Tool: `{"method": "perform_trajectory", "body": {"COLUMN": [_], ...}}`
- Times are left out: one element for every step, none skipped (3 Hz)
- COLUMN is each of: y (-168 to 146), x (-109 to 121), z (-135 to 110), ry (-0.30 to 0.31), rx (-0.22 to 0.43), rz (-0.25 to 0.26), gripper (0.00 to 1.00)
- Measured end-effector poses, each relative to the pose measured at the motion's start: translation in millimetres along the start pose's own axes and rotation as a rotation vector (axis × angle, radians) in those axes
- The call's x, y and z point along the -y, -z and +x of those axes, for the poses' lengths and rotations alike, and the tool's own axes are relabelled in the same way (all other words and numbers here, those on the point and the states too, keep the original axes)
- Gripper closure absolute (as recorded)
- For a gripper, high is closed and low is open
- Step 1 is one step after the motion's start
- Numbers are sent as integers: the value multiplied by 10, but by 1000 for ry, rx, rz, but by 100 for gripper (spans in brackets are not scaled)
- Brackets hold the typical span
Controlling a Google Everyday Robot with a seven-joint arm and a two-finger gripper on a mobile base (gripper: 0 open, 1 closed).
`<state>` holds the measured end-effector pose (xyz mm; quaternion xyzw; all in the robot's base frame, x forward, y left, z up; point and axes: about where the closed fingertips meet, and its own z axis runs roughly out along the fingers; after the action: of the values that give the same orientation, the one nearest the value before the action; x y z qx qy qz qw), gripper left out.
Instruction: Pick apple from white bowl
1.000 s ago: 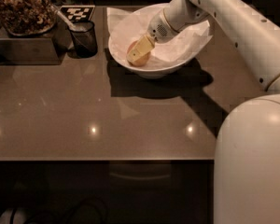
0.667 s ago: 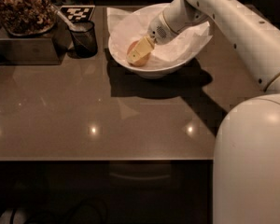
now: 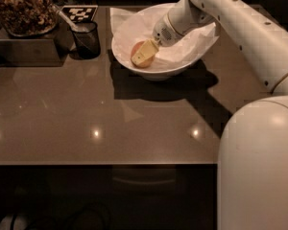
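Note:
The white bowl stands at the back middle of the brown table, lined with crumpled white paper. The apple, yellowish with a reddish blush, lies in the bowl's left part. My gripper reaches down into the bowl from the right and sits right at the apple, its yellowish tip covering most of the fruit. Only the apple's upper left and lower right sides show.
A small dark cup with a spoon stands just left of the bowl. A clear container of brown snacks sits on a metal box at the back left, with a black-and-white tag behind the cup. My arm spans the right side. The table's front edge is near.

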<state>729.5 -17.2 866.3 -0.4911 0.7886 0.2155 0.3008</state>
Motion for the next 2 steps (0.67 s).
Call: {"method": "perform_trajectory", "body": {"y": [-19,-14], "x": [61,97], "z": [51,93], "ry": [-6,-6], "rx": [-19,-37], "rz": [20,31], "gripper": [69,91]}}
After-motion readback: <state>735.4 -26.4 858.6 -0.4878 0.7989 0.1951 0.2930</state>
